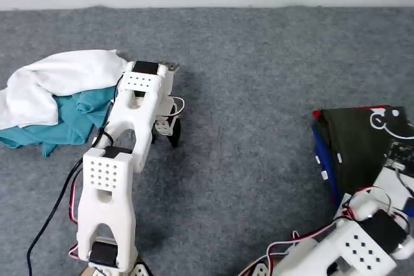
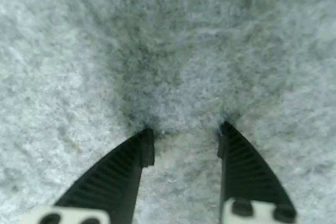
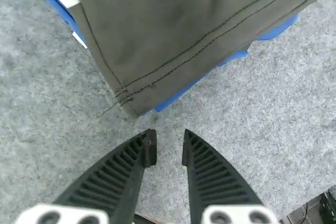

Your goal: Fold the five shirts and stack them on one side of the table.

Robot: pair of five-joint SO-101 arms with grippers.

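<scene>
My left gripper: jaws half open, holding nothing, both tips down on the grey felt table
My right gripper: jaws a narrow gap apart, holding nothing, just beside a corner of the folded stack
Folded stack: at my right side, dark shirt on top, blue shirt under it, red edge at the far corner
Loose heap: white shirt over teal shirt, far left, beside my left arm
</scene>
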